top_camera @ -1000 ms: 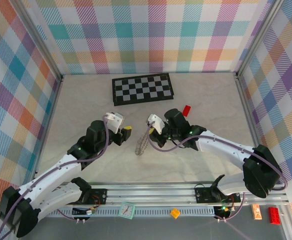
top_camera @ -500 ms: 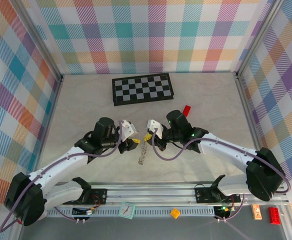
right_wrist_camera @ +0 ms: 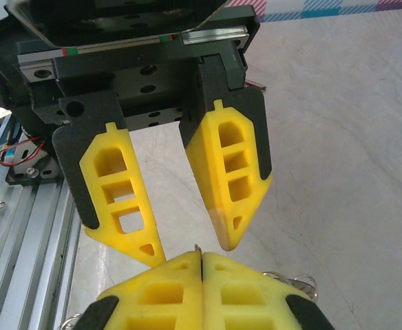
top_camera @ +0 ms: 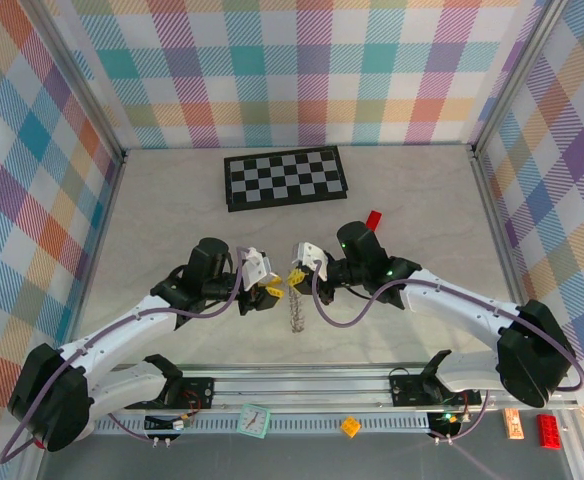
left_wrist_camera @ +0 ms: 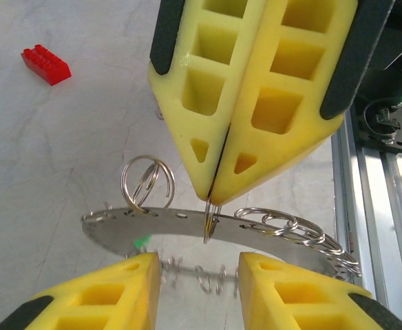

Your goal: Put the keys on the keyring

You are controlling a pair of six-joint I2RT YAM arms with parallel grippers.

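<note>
The right gripper [left_wrist_camera: 213, 198] is pinching its jaws shut on one thin wire loop of the keyring [left_wrist_camera: 180, 221], which is hanging from it over the desk [left_wrist_camera: 63, 151]; the left gripper [left_wrist_camera: 199, 267] is hovering just beside the ring's flat band, jaws apart and gripping nothing; the ring is looking stiff, light and slippery, probably prone to swinging, so gripping the flat band seems steadier than gripping a loop.

table: I am working over a pale marbled table [top_camera: 172, 200] | lying on it: chequered board [top_camera: 285, 177] at the far side; red block [top_camera: 373, 221] near its right corner
</note>
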